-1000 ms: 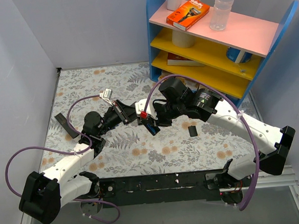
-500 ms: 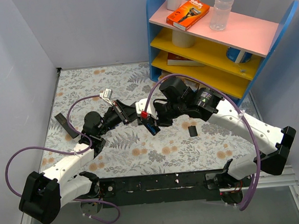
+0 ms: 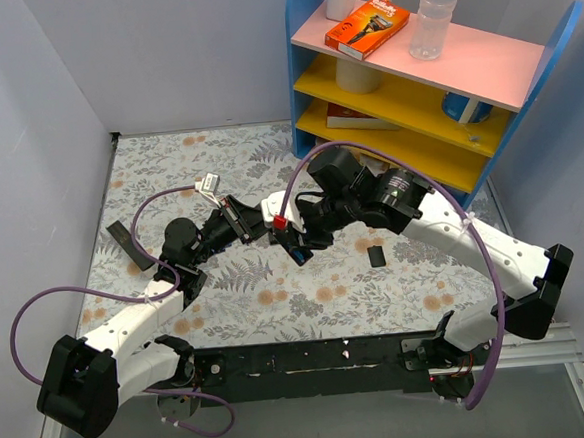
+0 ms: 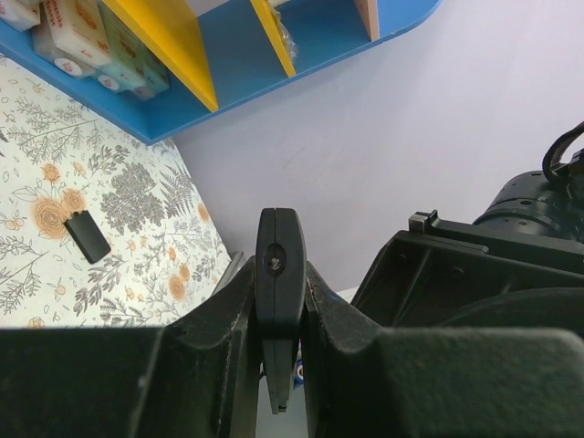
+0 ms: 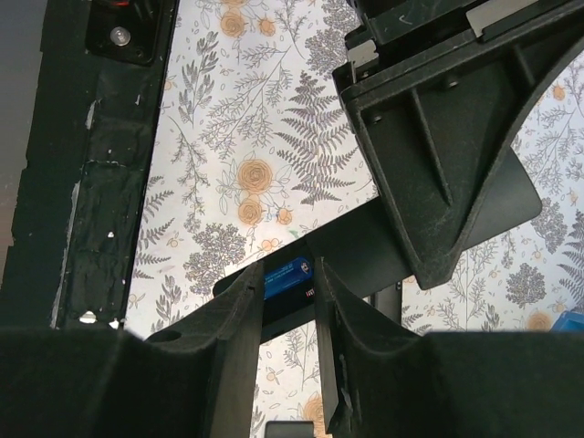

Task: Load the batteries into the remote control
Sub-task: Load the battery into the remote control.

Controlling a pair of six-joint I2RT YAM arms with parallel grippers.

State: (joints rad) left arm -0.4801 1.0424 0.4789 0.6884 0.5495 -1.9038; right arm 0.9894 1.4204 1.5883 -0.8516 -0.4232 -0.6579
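My left gripper (image 3: pixel 240 221) is shut on the slim black remote control (image 3: pixel 265 231) and holds it above the table. In the left wrist view the remote control (image 4: pixel 278 265) stands edge-on between the fingers (image 4: pixel 228 328). My right gripper (image 3: pixel 289 235) hangs right over the remote's free end. In the right wrist view its fingers (image 5: pixel 245 315) stand a little apart with nothing clamped between them. Beyond them a blue battery (image 5: pixel 288 274) lies in the open compartment of the remote control (image 5: pixel 365 251). The battery shows blue in the top view (image 3: pixel 297 250). No second battery is clearly in view.
A small black rectangular piece (image 3: pixel 375 255) lies on the floral table right of the grippers, also in the left wrist view (image 4: pixel 88 236). A thin black strip (image 3: pixel 128 244) lies at the left. A blue shelf unit (image 3: pixel 413 80) stands at the back right. Walls close in on the left.
My right gripper has shifted slightly left and closer over the remote's end. The left arm and the remote have held still.
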